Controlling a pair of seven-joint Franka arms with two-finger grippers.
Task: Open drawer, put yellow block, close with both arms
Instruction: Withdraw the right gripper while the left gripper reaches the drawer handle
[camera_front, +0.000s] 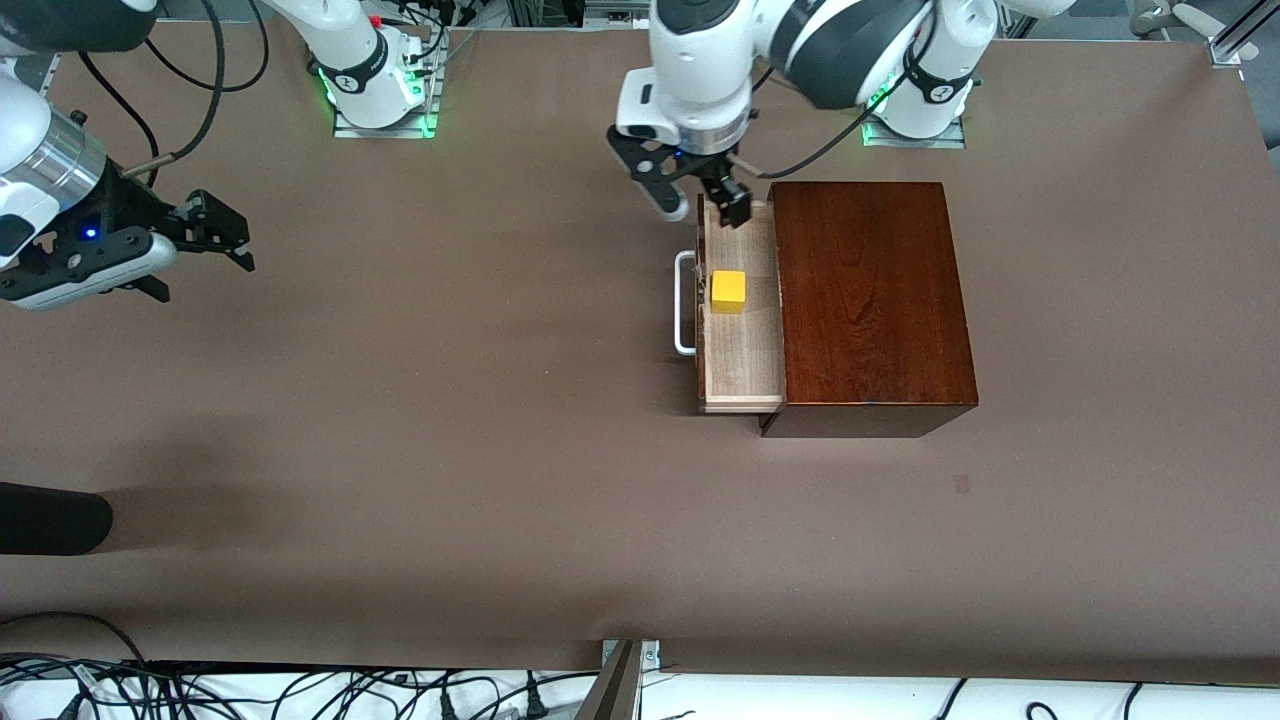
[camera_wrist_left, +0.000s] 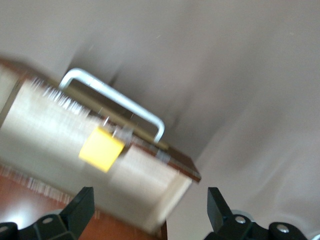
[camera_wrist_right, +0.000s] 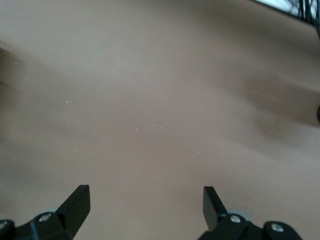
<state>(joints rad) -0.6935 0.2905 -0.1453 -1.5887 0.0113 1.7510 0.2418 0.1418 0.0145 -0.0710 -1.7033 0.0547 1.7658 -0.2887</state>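
yellow block (camera_front: 728, 290) lies in open drawer (camera_front: 742, 350).

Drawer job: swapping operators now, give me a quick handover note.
Left gripper: open, empty, over the end of the open drawer farthest from the front camera.
Right gripper: open, empty, waiting over bare table at the right arm's end.
Shallow pale-wood drawer with white U-shaped bar handle: pulled out of the glossy dark mahogany box.
Small bright yellow block: resting in the drawer, near the handle side.
Done: drawer opened, block placed inside.
Left: push the drawer shut with both arms.
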